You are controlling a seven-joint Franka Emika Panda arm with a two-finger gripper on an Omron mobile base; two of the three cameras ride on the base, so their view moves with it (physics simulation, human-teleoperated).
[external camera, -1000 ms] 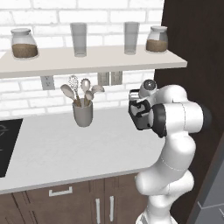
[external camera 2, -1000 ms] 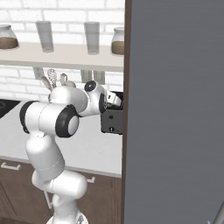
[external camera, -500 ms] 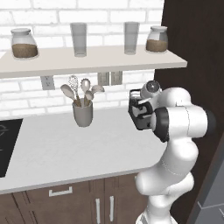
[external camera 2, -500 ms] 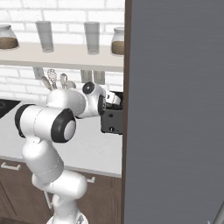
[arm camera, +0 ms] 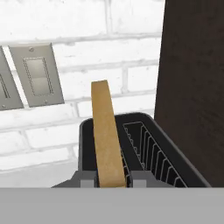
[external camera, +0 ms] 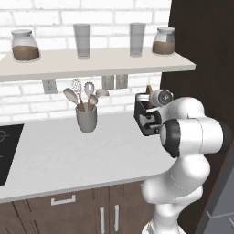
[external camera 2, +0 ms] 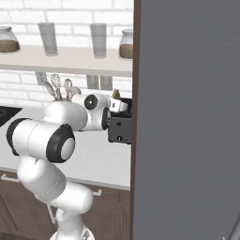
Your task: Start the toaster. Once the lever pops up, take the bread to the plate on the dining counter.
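**Bread pinched at the toaster, ready to lift**

Right, from the left base view I see the toaster [external camera: 147,119] at the back of the white counter [external camera: 68,155], beside the dark cabinet [external camera: 201,50], with my arm reaching to it.

In the right base view the toaster's black front pokes out past the cabinet edge.

In the hand view the bread [arm camera: 106,135] stands upright in the left slot, my gripper [arm camera: 110,179] clamped on its lower edge. I judge it light, stiff, crumbly: hold the flat faces gently.
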